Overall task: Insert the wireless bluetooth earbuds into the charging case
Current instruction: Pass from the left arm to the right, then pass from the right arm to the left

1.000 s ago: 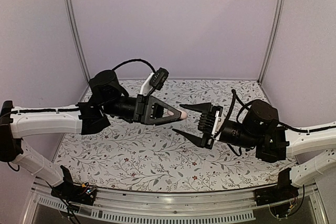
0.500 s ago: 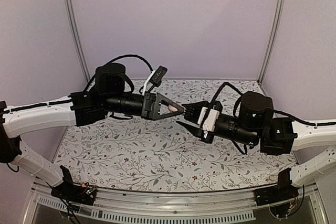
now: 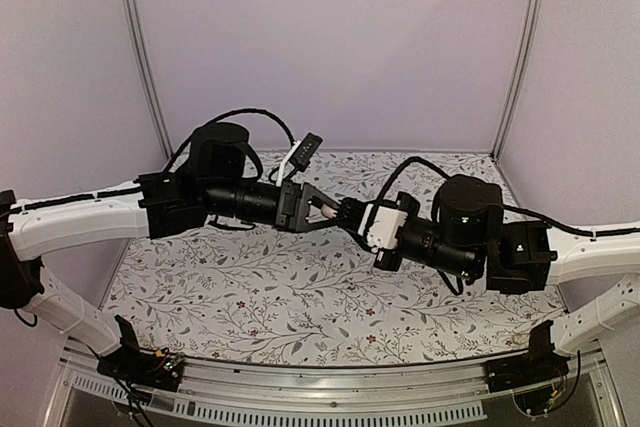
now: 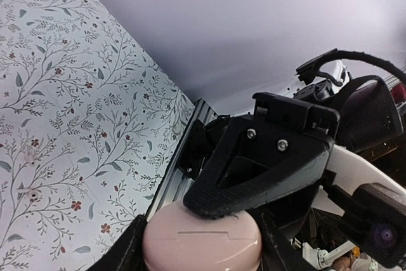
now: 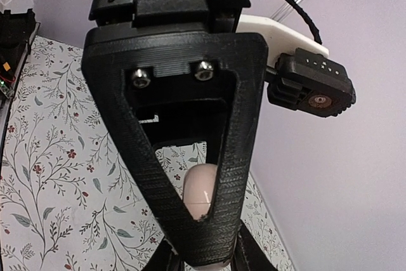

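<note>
The charging case is a closed pale pink pebble with a thin seam, held in the air over the middle of the table. My left gripper is shut on its two sides. My right gripper meets it head-on from the right, and one of its ribbed fingers presses on the case's top. In the right wrist view the case shows through the left arm's triangular finger. From above, the two grippers interlock and hide most of the case. The earbuds are not in view.
A floral cloth covers the table, well below both grippers. Purple walls close the back and sides. An aluminium rail runs along the near edge by the arm bases.
The right arm has moved left to meet the left gripper, and its jaws have closed from wide open onto the case. The left arm shifted slightly right and kept its grip.
</note>
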